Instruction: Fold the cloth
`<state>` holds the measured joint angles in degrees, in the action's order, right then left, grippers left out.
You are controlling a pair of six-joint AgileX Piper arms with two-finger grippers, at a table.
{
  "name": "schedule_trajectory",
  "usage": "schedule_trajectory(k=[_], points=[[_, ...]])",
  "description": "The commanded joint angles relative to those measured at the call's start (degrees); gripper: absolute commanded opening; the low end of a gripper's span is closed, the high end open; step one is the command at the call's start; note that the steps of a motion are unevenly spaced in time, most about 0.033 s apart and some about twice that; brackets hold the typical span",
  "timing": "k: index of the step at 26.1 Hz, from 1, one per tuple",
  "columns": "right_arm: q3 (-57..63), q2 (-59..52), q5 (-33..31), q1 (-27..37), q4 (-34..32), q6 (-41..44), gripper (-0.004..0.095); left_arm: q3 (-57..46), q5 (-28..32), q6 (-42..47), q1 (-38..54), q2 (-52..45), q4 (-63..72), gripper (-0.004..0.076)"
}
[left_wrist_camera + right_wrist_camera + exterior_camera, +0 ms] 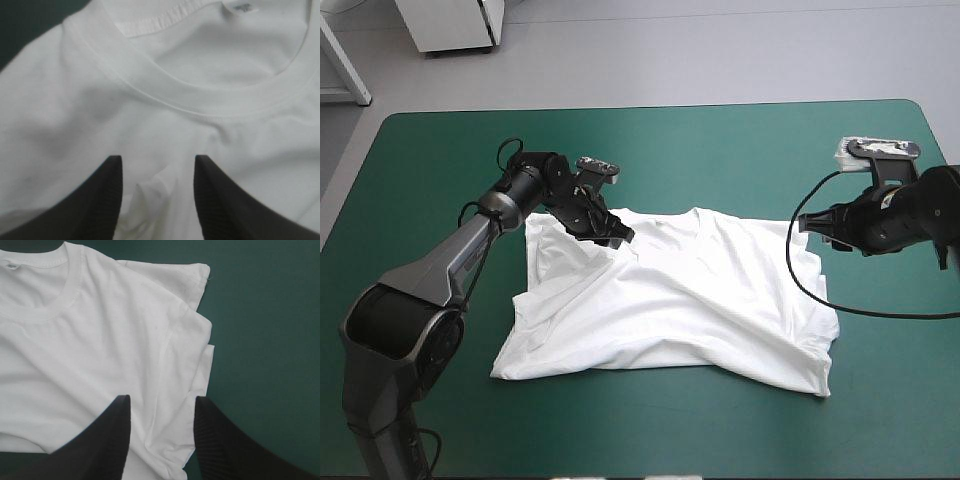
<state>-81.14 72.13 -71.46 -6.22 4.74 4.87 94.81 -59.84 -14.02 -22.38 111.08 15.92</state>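
- White short-sleeved fabric T-shirt [680,300] is seen spread flat but wrinkled at mid-frame of the high view, on teal-green table cover [440,150]
- Left gripper [157,167], black fin fingers, is seen parted with nothing gripped, a cloth pucker between the fingers, just short of the ribbed collar [200,102]
- Right gripper [160,405] is seen parted over the shirt's side edge, nothing gripped
- Cloth is judged light, soft and limp, so shoulders or hem corners are best pinched

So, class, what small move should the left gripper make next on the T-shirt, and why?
Probably move the left gripper, still open, left to the shirt's back left corner. Its fingers stand apart low over the T-shirt, just short of the collar, with a small ridge of cloth between them, not a corner to pinch. The right gripper is open too, over the T-shirt's side edge.
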Motion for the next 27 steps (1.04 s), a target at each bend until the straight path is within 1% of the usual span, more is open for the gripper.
schedule_trajectory(k=[1,4,7,9,12,16,19,22,27], points=[[-1.75,-1.36,1.71,0.03,-0.08,-0.50,0.0389,3.63,-1.97,0.91,-0.24,-5.84,-3.18,0.0343],[-1.75,-1.15,1.71,0.03,-0.78,-0.13,0.0390,3.63,-3.97,2.68,-0.24,-8.15,-7.22,0.0343],[-1.03,-0.64,1.71,0.15,-4.74,0.63,0.0391,3.63,-4.08,3.87,-0.24,-10.72,-8.48,0.0343],[0.80,-0.24,1.71,1.83,-5.47,1.07,0.0391,2.98,-4.35,4.14,-0.24,-12.78,-10.12,0.0343],[5.08,0.01,2.33,6.49,-2.75,1.07,0.0405,0.15,-5.48,4.93,0.79,-16.01,-12.15,0.0343],[12.72,0.01,6.62,10.90,-0.91,0.30,0.0482,-4.01,-5.48,5.05,3.44,-19.42,-12.52,0.0343],[18.50,0.61,9.20,10.67,-0.06,-0.62,0.0494,-4.26,-5.34,5.14,4.53,-19.79,-12.52,0.0342],[24.67,3.66,12.95,10.67,1.94,-1.09,0.0494,-4.26,-3.01,5.14,4.53,-19.79,-12.36,0.0308],[26.42,9.32,16.48,10.67,6.83,-4.87,0.0494,-4.26,-2.73,5.14,4.53,-19.79,-12.50,0.0237]])
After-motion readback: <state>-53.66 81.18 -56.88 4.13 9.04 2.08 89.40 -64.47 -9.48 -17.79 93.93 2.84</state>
